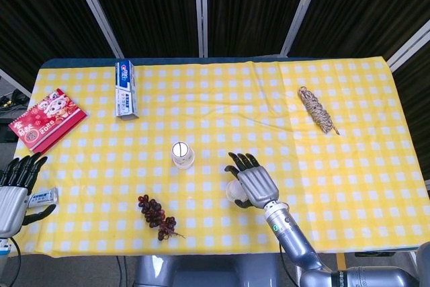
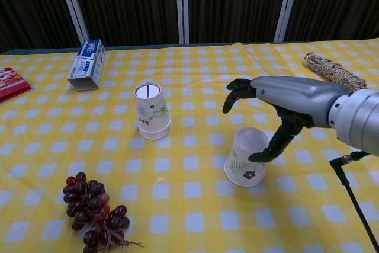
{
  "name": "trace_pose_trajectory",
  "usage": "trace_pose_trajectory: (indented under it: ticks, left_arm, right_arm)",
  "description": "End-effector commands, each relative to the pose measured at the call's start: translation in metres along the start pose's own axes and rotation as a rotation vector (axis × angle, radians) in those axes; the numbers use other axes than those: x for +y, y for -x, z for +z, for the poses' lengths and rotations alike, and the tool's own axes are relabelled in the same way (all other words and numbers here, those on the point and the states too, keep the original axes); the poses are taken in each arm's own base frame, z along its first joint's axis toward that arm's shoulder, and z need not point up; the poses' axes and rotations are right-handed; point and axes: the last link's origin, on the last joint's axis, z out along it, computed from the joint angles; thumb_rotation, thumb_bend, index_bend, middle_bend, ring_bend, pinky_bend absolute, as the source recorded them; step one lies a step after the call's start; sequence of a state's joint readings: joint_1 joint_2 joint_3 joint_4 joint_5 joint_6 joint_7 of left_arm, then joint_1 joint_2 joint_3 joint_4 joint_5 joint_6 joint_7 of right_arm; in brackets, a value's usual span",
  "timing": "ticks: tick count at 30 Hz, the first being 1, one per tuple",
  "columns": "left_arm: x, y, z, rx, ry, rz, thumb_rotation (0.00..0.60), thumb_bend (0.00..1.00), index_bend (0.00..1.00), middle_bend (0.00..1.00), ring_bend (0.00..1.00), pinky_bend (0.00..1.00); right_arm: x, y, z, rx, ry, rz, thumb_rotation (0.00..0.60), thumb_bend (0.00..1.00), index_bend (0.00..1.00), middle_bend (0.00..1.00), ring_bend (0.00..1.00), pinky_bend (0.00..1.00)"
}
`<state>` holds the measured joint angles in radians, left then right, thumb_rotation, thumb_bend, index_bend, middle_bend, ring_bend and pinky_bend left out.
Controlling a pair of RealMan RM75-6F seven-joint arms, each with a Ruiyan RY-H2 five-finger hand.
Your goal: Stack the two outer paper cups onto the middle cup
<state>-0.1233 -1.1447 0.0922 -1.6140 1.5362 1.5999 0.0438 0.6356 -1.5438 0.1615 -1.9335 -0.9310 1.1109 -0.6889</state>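
Observation:
Two upside-down white paper cups with floral print stand on the yellow checked cloth. The left cup (image 1: 181,154) (image 2: 152,111) shows a doubled rim at its base, like two cups nested. The other cup (image 1: 234,193) (image 2: 244,158) stands nearer the front, to the right. My right hand (image 1: 254,183) (image 2: 284,100) hovers over this cup's right side, fingers (image 2: 238,89) arched above and past it. Its thumb (image 2: 273,145) reaches down beside the cup's right wall; whether it touches is unclear. It grips nothing. My left hand (image 1: 15,189) rests off the table's front left corner, fingers spread, empty.
A toothpaste box (image 1: 125,88) (image 2: 86,64) and a red packet (image 1: 47,119) lie at the far left. Dark grapes (image 1: 156,216) (image 2: 95,208) sit front left of the cups. A rope coil (image 1: 317,109) (image 2: 331,70) lies far right. A small tube (image 1: 41,197) lies beside my left hand.

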Motion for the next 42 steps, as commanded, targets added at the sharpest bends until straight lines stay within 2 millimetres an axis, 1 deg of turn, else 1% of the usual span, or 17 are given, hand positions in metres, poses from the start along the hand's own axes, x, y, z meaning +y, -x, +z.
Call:
trace_pose_trajectory:
  ticks: [1, 5, 11, 14, 20, 24, 30, 34, 39, 42]
  left_arm:
    - [0.001, 0.0, 0.0, 0.0, 0.001, -0.001, 0.6, 0.12, 0.0, 0.0, 0.0, 0.0]
    - [0.001, -0.001, -0.001, 0.004, 0.006, -0.006, 0.6, 0.12, 0.0, 0.0, 0.0, 0.0]
    - [0.001, -0.002, -0.001, 0.005, 0.01, -0.012, 0.6, 0.12, 0.0, 0.0, 0.0, 0.0]
    - [0.001, -0.002, -0.001, 0.008, 0.011, -0.014, 0.6, 0.12, 0.0, 0.0, 0.0, 0.0]
    - [0.0, -0.003, 0.0, 0.012, 0.011, -0.02, 0.6, 0.12, 0.0, 0.0, 0.0, 0.0]
    - [0.001, -0.003, -0.001, 0.009, 0.013, -0.022, 0.6, 0.12, 0.0, 0.0, 0.0, 0.0]
    - [0.001, -0.003, -0.001, 0.013, 0.016, -0.024, 0.6, 0.12, 0.0, 0.0, 0.0, 0.0]
    - [0.001, -0.003, -0.001, 0.012, 0.016, -0.025, 0.6, 0.12, 0.0, 0.0, 0.0, 0.0]
    - [0.001, -0.002, 0.0, 0.009, 0.017, -0.024, 0.6, 0.12, 0.0, 0.0, 0.0, 0.0]
    - [0.0, -0.002, 0.001, 0.008, 0.013, -0.027, 0.6, 0.12, 0.0, 0.0, 0.0, 0.0]
  right_arm:
    - [0.001, 0.003, -0.002, -0.014, 0.006, -0.002, 0.6, 0.1, 0.28, 0.0, 0.0, 0.0]
    - [0.003, 0.008, -0.002, -0.029, 0.017, 0.004, 0.6, 0.15, 0.3, 0.01, 0.0, 0.0]
    - [0.005, 0.014, 0.003, -0.016, 0.023, 0.011, 0.6, 0.17, 0.31, 0.02, 0.0, 0.0]
    - [0.006, 0.016, 0.003, -0.02, 0.027, 0.012, 0.6, 0.19, 0.31, 0.03, 0.0, 0.0]
    - [0.011, 0.019, 0.004, -0.026, 0.042, 0.011, 0.6, 0.26, 0.37, 0.07, 0.0, 0.0]
    - [0.012, 0.02, 0.004, -0.018, 0.044, 0.013, 0.6, 0.26, 0.42, 0.11, 0.0, 0.0]
    - [0.01, 0.019, 0.004, 0.001, 0.036, 0.02, 0.6, 0.27, 0.43, 0.12, 0.0, 0.0]
    - [0.007, 0.012, 0.005, 0.031, 0.02, 0.024, 0.6, 0.26, 0.44, 0.12, 0.0, 0.0]
    - [-0.002, -0.007, 0.007, 0.097, -0.011, 0.016, 0.6, 0.26, 0.44, 0.12, 0.0, 0.0]
    - [-0.009, -0.023, 0.011, 0.15, -0.03, 0.014, 0.6, 0.26, 0.44, 0.12, 0.0, 0.0]
